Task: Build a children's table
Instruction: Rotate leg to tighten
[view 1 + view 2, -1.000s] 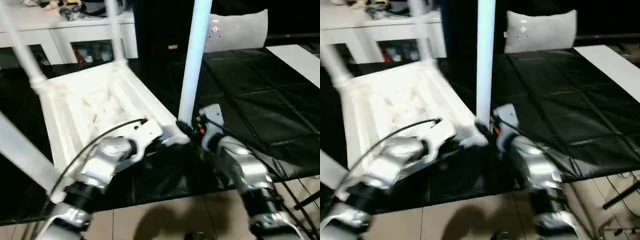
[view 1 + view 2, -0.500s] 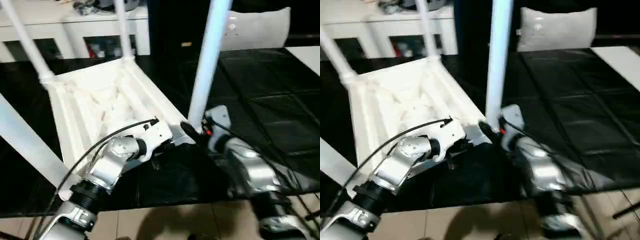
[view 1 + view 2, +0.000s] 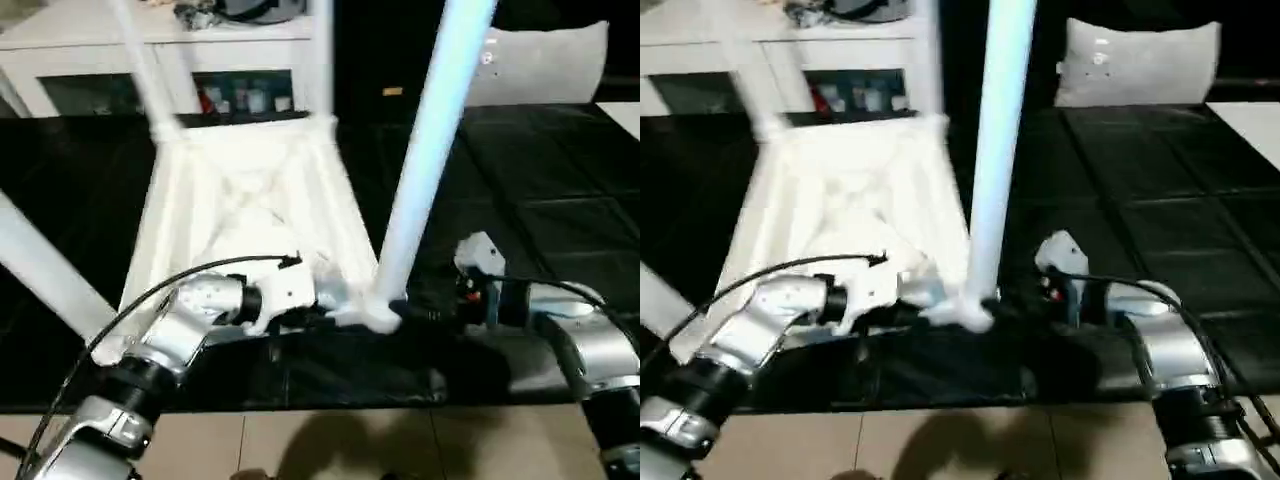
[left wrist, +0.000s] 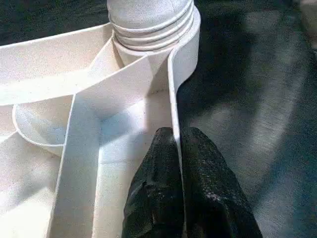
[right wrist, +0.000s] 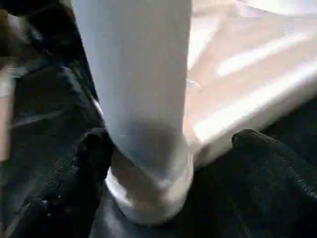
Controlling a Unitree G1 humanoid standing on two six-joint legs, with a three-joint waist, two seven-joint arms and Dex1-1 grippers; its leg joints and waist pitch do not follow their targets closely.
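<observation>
The upside-down table [image 3: 250, 190] is carrying four legs; the left pincer [image 4: 178, 163] is pinching its rim, the right pincer [image 5: 163, 163] is standing released around the nearest leg [image 3: 430, 150].

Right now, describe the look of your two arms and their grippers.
Both forearms are silver metal cylinders with black ringed joints nearer the body. A thin black cable arcs over the left arm to a white wrist housing; the right arm has a white housing with a small red mark. The fingers are textured black.
</observation>
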